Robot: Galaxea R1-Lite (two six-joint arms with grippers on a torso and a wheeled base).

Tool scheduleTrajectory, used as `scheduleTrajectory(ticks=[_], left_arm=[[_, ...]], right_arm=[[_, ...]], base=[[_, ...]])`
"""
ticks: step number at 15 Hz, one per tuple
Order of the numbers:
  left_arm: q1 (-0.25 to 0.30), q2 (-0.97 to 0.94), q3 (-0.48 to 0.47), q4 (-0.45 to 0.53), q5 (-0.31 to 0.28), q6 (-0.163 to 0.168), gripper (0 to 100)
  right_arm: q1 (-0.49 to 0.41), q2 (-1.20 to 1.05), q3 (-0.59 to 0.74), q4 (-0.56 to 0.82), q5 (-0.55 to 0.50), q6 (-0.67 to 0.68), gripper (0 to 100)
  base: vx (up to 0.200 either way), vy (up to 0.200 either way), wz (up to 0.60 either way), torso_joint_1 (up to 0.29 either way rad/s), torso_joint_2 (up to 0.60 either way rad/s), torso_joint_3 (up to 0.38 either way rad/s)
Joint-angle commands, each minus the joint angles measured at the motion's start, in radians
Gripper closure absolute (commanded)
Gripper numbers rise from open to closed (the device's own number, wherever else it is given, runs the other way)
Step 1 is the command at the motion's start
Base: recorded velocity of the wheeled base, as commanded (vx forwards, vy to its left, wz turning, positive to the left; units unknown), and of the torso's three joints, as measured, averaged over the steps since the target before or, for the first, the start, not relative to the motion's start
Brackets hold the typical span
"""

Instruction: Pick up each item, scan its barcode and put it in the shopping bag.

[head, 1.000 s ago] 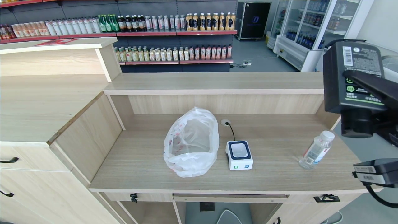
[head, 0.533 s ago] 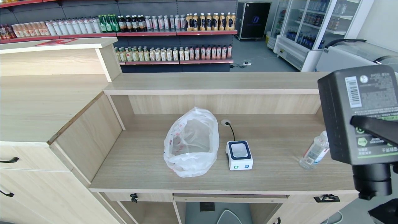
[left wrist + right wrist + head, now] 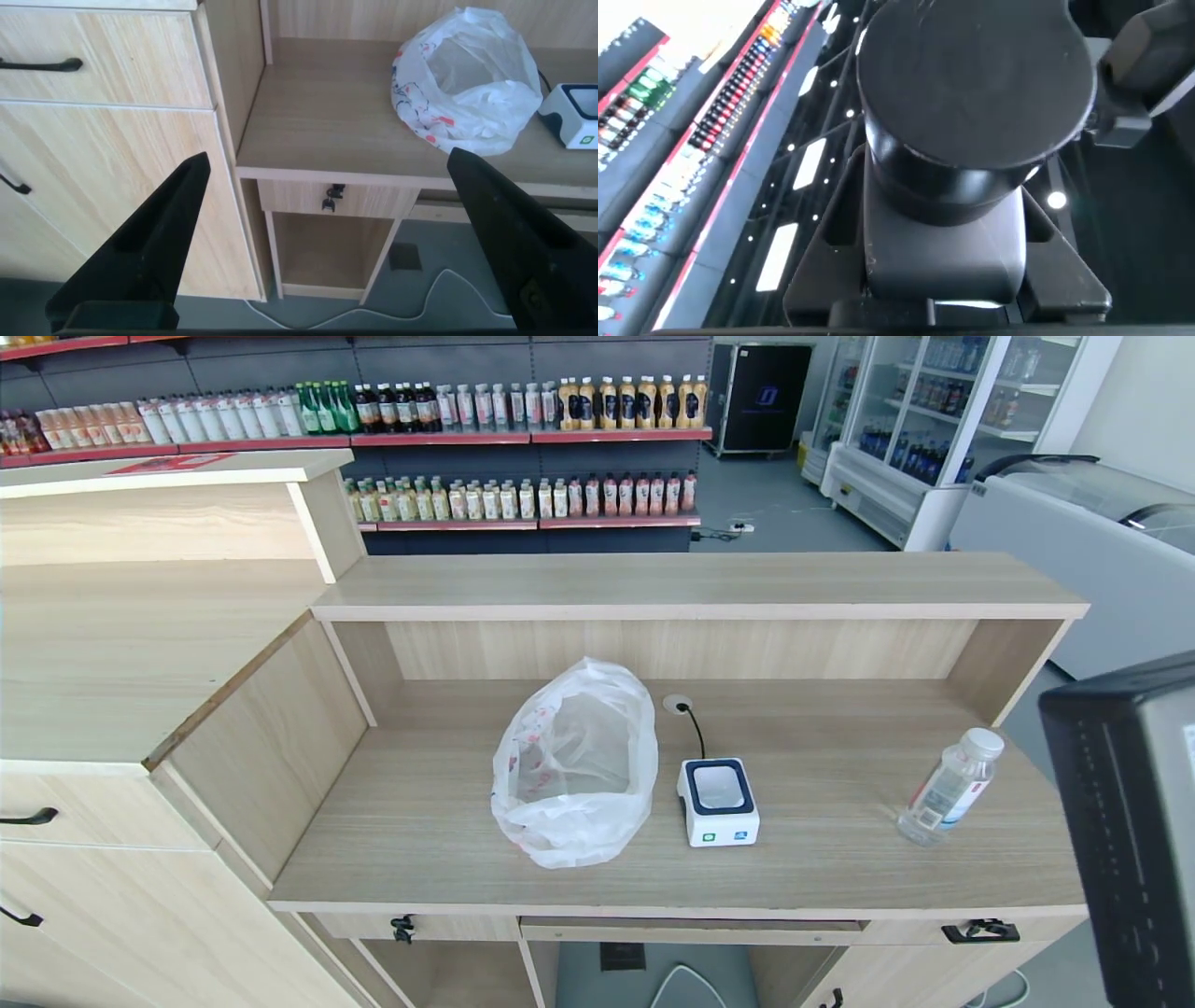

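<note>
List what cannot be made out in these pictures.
Black container: head view, cut off by the right and bottom edges; its barcode cannot be made out.
Water bottle: head view, label print too small to read.
Shopping bag: head view, its crumpled plastic hides the bottom inside.
Scanner: left wrist view, cut off by the picture's edge.

Wooden counter [image 3: 420, 821], bottle-stocked shelves [image 3: 523, 434] behind it, glass-door coolers [image 3: 934, 420] and chest freezer [image 3: 1074, 541] at right.
</note>
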Motion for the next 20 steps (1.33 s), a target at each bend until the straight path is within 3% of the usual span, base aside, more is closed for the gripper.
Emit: scheduleTrajectory(ticks=[1,15,17,20], left_arm=[[0.001,0.000,0.000,0.000,0.001,-0.001,0],[0.001,0.000,0.000,0.000,-0.001,-0.001,0],[0.001,0.000,0.000,0.000,0.001,-0.001,0],[0.001,0.000,0.000,0.000,0.001,-0.001,0]], right_arm=[[0.010,-0.021,-0.001,0.000,0.000,0.001,100],[0.004,-0.014,-0.009,0.000,0.002,0.022,100],[-0.049,0.035,-0.062,-0.006,-0.069,0.267,100],[-0.171,0.071,-0.067,-0.003,-0.400,0.903,100]], base=[[0.000,0.000,0.00,0.000,0.00,0.000],[0.000,0.000,0.00,0.000,0.00,0.000],[0.000,0.000,0.00,0.000,0.00,0.000],[0.000,0.000,0.00,0.000,0.00,0.000]])
